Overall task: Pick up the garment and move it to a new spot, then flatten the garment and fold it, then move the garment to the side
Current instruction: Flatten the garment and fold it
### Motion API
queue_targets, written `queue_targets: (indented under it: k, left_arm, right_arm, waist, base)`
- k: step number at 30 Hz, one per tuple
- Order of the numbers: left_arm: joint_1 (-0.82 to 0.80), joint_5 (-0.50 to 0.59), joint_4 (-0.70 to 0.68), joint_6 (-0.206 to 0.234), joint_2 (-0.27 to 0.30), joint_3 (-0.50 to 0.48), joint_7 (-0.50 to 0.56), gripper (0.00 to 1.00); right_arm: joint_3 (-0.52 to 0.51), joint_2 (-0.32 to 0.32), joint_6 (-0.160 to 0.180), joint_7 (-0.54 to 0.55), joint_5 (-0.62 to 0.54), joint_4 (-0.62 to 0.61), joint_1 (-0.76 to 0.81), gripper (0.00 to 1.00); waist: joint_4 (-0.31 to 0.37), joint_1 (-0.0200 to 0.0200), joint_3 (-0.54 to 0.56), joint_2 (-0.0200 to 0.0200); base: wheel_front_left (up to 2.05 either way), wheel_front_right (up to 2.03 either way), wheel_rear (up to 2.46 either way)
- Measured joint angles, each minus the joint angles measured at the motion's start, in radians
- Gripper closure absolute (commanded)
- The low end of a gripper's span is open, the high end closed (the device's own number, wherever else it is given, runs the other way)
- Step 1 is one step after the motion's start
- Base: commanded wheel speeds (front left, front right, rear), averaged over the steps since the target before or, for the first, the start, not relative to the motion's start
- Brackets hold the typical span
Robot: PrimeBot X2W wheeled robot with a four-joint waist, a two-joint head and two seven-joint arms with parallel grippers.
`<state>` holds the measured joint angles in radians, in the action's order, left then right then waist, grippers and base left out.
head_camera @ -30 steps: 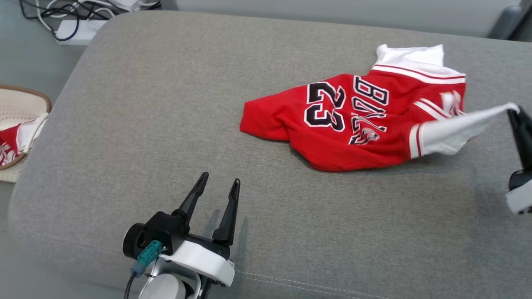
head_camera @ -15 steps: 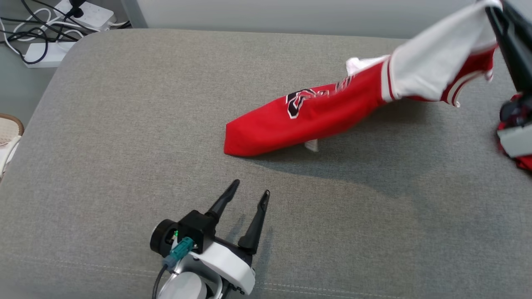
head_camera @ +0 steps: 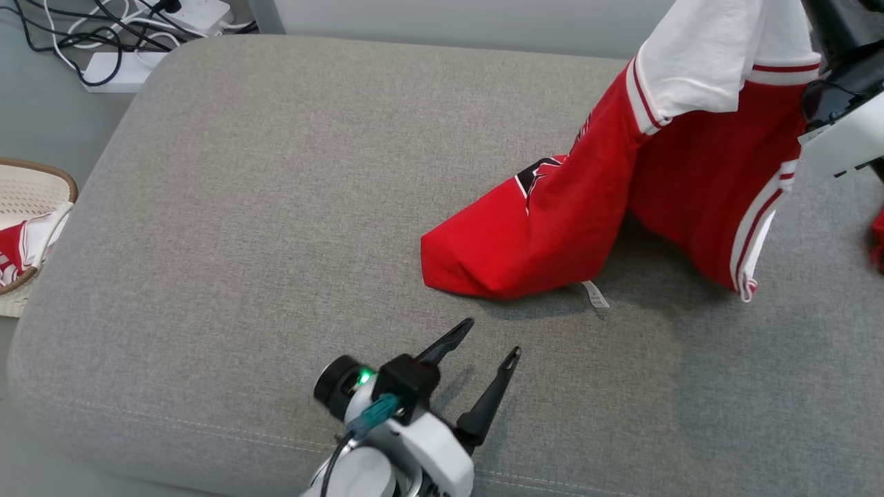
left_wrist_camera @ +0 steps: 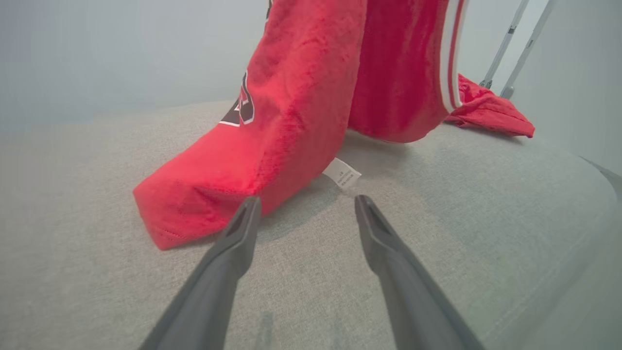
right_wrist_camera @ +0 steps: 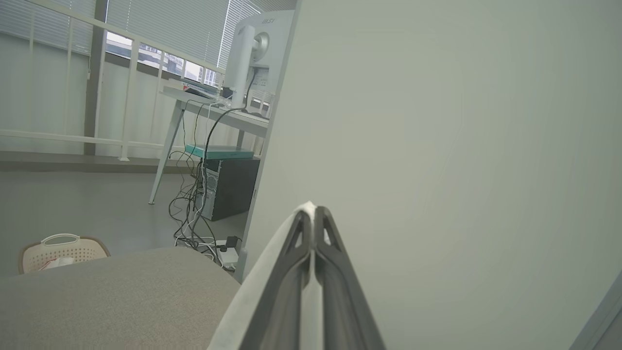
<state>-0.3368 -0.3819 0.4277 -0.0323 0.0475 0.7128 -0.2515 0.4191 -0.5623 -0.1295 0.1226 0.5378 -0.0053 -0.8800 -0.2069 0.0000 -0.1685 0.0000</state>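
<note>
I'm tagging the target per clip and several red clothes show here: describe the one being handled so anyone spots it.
On the grey cushion, right of its middle, a red jersey with white sleeves hangs from the shut right gripper, its lower end resting there. Unlike the red cloth in the basket at left, it is lifted by a white sleeve.

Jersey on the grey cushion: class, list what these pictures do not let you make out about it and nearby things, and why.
Jersey lettering: head view, hanging folds hide most of it.
Where the right pincer grips the white sleeve: head view, cut off by the top edge.
Label wording: left wrist view, too small.
Basket contents: head view, cut off by the left edge.
</note>
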Motion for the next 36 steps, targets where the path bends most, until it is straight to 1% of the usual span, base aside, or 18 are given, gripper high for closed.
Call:
queue_targets:
  k: [3,7,8,12,13,16,17,18,21,24,25,26,31,33,35,36]
  left_arm:
    - [-0.087,-0.002,0.046,0.018,0.000,0.077,0.000,0.00]
    - [-0.200,-0.048,0.115,0.042,-0.001,0.179,0.000,0.00]
    - [-0.220,-0.057,0.132,0.054,-0.002,0.202,0.000,0.00]
    - [-0.292,-0.084,0.174,0.146,-0.003,0.226,0.000,0.00]
    - [-0.292,-0.084,0.174,0.146,-0.003,0.226,0.000,0.00]
    - [-0.334,-0.077,0.200,0.202,-0.003,0.228,0.000,0.00]
    - [-0.337,-0.078,0.205,0.210,-0.004,0.227,0.000,0.00]
    - [-0.338,-0.083,0.212,0.207,-0.004,0.228,-0.001,0.00]
    - [-0.338,-0.105,0.240,0.181,-0.004,0.242,-0.001,0.00]
    - [-0.339,-0.123,0.276,0.174,-0.006,0.246,-0.001,0.00]
    - [-0.344,-0.126,0.300,0.174,-0.006,0.248,-0.001,0.29]
    - [-0.351,-0.133,0.329,0.166,-0.007,0.249,-0.002,1.00]
    - [-0.442,-0.156,0.498,0.078,-0.008,0.261,-0.001,1.00]
    - [-0.489,-0.154,0.528,0.023,-0.002,0.267,-0.001,1.00]
    - [-0.517,-0.162,0.551,-0.048,0.004,0.272,0.005,1.00]
    - [-0.519,-0.170,0.552,-0.067,0.010,0.275,0.005,1.00]
  right_arm:
    - [0.019,0.008,0.000,-0.005,0.001,0.027,-0.018,1.00]
    - [0.042,0.032,0.000,-0.021,0.010,0.055,-0.044,1.00]
    - [0.046,0.036,0.000,-0.027,0.009,0.060,-0.048,1.00]
    - [0.053,0.052,0.000,-0.044,0.010,0.081,-0.069,1.00]
    - [0.053,0.052,0.000,-0.044,0.010,0.081,-0.069,1.00]
    - [0.057,0.054,0.000,-0.050,0.011,0.086,-0.075,1.00]
    - [0.059,0.056,0.000,-0.053,0.011,0.088,-0.075,1.00]
    - [0.061,0.057,0.000,-0.053,0.011,0.089,-0.075,1.00]
    - [0.067,0.063,0.000,-0.054,0.017,0.092,-0.075,1.00]
    - [0.072,0.069,0.000,-0.054,0.018,0.093,-0.075,1.00]
    - [0.072,0.071,0.000,-0.057,0.018,0.093,-0.075,1.00]
    - [0.072,0.074,0.000,-0.062,0.019,0.092,-0.075,1.00]
    - [0.069,0.083,0.000,-0.072,0.031,0.087,-0.070,1.00]
    - [0.057,0.083,0.000,-0.081,0.042,0.085,-0.055,1.00]
    - [0.037,0.082,0.000,-0.083,0.049,0.087,-0.027,1.00]
    - [0.030,0.081,0.000,-0.090,0.052,0.088,-0.014,1.00]
  waist:
    - [0.009,0.0000,-0.011,0.0000]
    - [0.036,0.0000,-0.025,0.0000]
    - [0.045,0.0000,-0.028,0.0000]
    - [0.079,0.0000,-0.043,0.0000]
    - [0.079,0.0000,-0.043,0.0000]
    - [0.100,0.0000,-0.054,0.0000]
    - [0.106,-0.0001,-0.058,0.0000]
    - [0.112,0.0000,-0.061,0.0000]
    - [0.127,0.0000,-0.069,0.0000]
    - [0.141,0.0000,-0.077,0.0000]
    - [0.144,0.0000,-0.078,0.0000]
    - [0.148,0.0000,-0.080,0.0000]
    - [0.152,0.0000,-0.081,0.0000]
    - [0.147,0.0000,-0.081,0.0000]
    - [0.138,0.0000,-0.079,0.0000]
    - [0.134,0.0000,-0.078,0.0000]
  base:
    - [0.00,0.00,0.00]
    - [0.00,0.00,0.00]
    - [0.00,0.00,0.00]
    - [0.00,0.00,0.00]
    - [0.00,0.00,0.00]
    - [0.00,0.00,0.00]
    - [0.00,0.00,0.00]
    - [0.00,0.00,0.00]
    - [0.00,0.00,0.00]
    - [0.00,0.00,0.00]
    - [0.00,0.00,0.00]
    - [0.00,0.00,0.00]
    - [0.00,0.00,0.00]
    - [0.00,0.00,0.00]
    - [0.00,0.00,0.00]
    - [0.00,0.00,0.00]
